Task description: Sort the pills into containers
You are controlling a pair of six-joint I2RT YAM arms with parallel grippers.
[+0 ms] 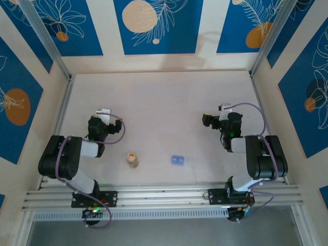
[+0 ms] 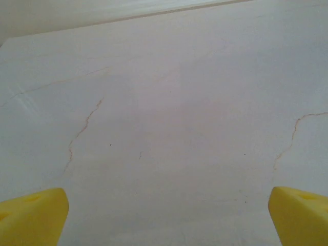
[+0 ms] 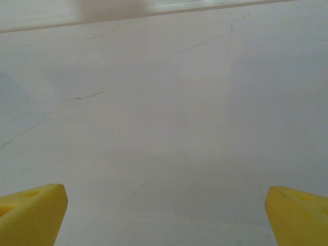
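Yellow wedge fingers [image 2: 31,218] gape wide on your left gripper [image 2: 167,201] and right gripper [image 3: 165,197], round tan-filled vial [image 1: 132,160] at nine o'clock of flat blue-clear box [image 1: 182,160].

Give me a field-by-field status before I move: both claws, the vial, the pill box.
left claw: open, holding nothing, bare table in front of it
right claw: open, holding nothing, bare table in front of it
vial: near the table's front edge, closer to the left arm, tan mass inside
pill box: lying flat to the right of the vial, apart from it, blue part toward the vial, clear part toward the right arm
contact: neither claw touches the vial or the pill box
progress: sorting not yet begun
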